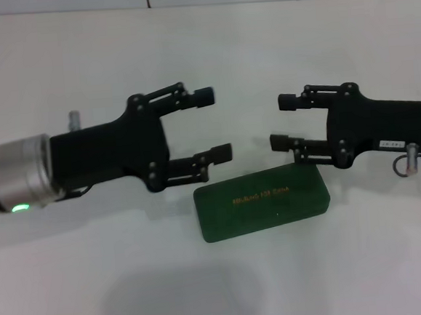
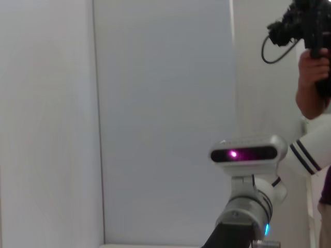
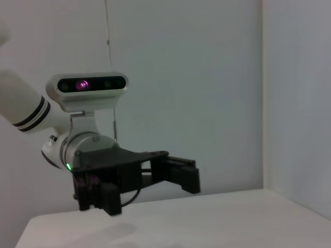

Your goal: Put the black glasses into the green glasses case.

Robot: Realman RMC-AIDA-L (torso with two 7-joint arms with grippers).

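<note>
The green glasses case [image 1: 263,201] lies closed on the white table in the head view, gold lettering on its lid, below and between my two grippers. The black glasses are not in view. My left gripper [image 1: 214,124] is open and empty, raised above the table just left of the case. My right gripper [image 1: 283,122] is open and empty, raised just above the case's right end. The two grippers face each other. The right wrist view shows the left gripper [image 3: 181,173] farther off above the table.
The white table [image 1: 96,283] stretches all round the case. A tiled wall edge runs along the back [image 1: 147,2]. In the left wrist view a person's hand holding a camera [image 2: 310,41] shows at the upper right, beside the right arm's wrist camera [image 2: 248,152].
</note>
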